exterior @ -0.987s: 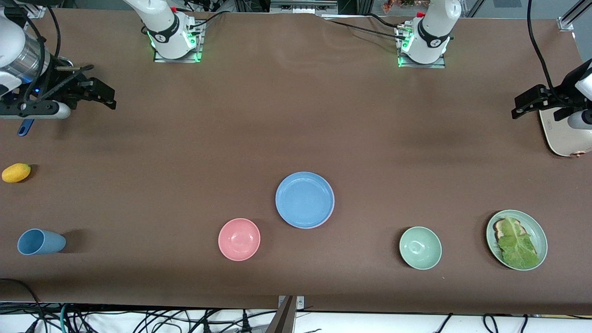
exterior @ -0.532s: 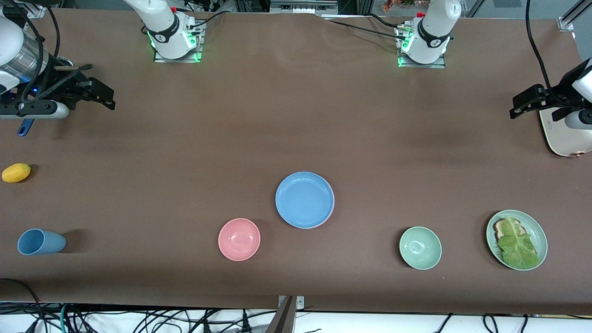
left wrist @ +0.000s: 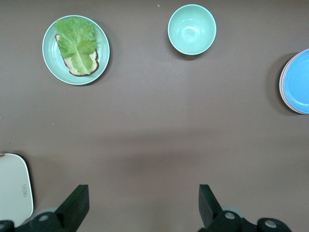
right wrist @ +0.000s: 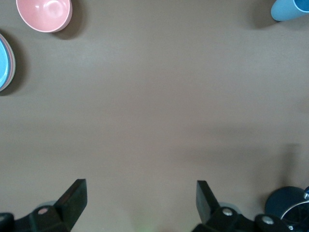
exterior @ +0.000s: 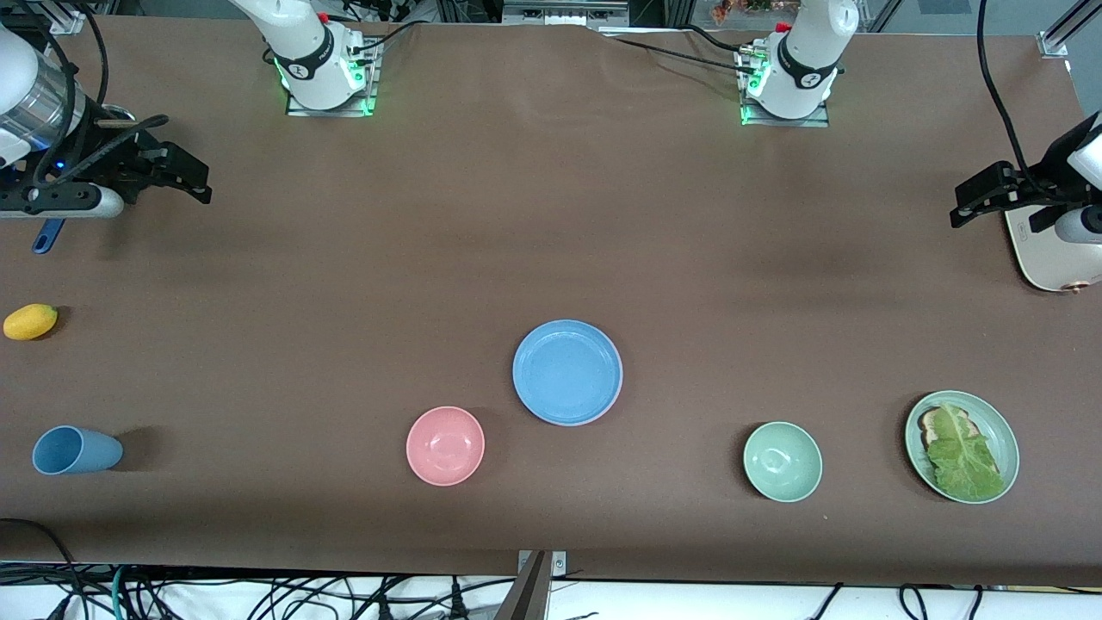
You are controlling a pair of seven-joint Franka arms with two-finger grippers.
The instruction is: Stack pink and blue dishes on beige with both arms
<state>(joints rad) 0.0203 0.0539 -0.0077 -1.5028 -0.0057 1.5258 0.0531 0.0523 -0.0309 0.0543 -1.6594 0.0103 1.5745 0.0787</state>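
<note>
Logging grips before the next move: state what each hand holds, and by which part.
Nothing is held. The left hand and the right hand are both open and empty; the blue plate sits untouched on the table.

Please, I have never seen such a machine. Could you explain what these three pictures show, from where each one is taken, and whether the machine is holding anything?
Two white robot arms work at a brown table. One picture looks down from across the table; the other two come from cameras on each wrist. The left gripper waits over a cream board; the right gripper waits at its own end. Both have open jaws and hold nothing. On the table lie a blue plate stacked on a pink plate, a pink bowl, a green bowl, a plate with lettuce, a blue cup and a yellow fruit.
</note>
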